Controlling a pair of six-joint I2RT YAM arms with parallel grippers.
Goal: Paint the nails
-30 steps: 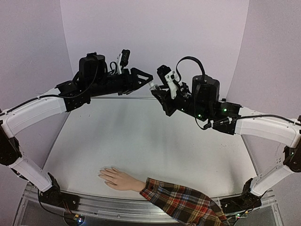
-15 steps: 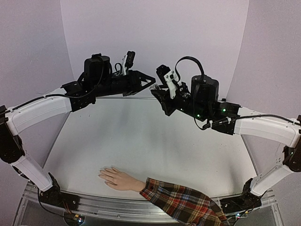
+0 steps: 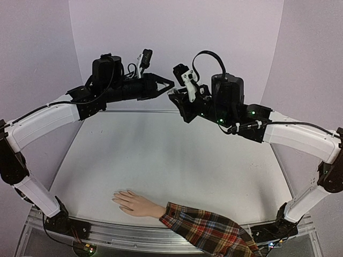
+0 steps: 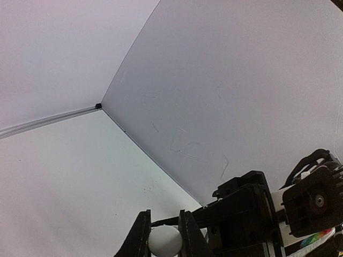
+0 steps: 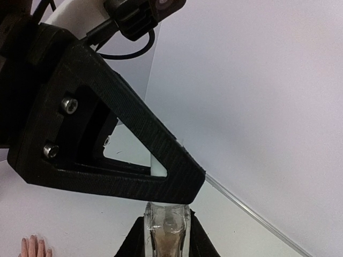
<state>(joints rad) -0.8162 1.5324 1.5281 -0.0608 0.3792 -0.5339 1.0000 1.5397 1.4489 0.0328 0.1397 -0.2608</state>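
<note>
A small clear bottle (image 5: 167,241) is held in the air at the back centre, with my right gripper (image 5: 167,222) shut on its glass body. My left gripper (image 4: 164,235) is shut on the bottle's white cap (image 4: 164,242), and its black finger (image 5: 107,107) crosses the right wrist view. In the top view the two grippers, left (image 3: 169,85) and right (image 3: 172,97), meet tip to tip and hide the bottle. The beige mannequin hand (image 3: 135,204) lies flat at the table's near edge. Its nails (image 3: 114,199) point left, too small to make out.
A red plaid sleeve (image 3: 209,230) runs from the hand off the near right edge. The white table (image 3: 161,155) is walled by pale panels at the back and sides. Both arms reach over the table from its near corners.
My left gripper has shut on the bottle's white cap. The right gripper with the bottle has shifted slightly left and up to meet it.
</note>
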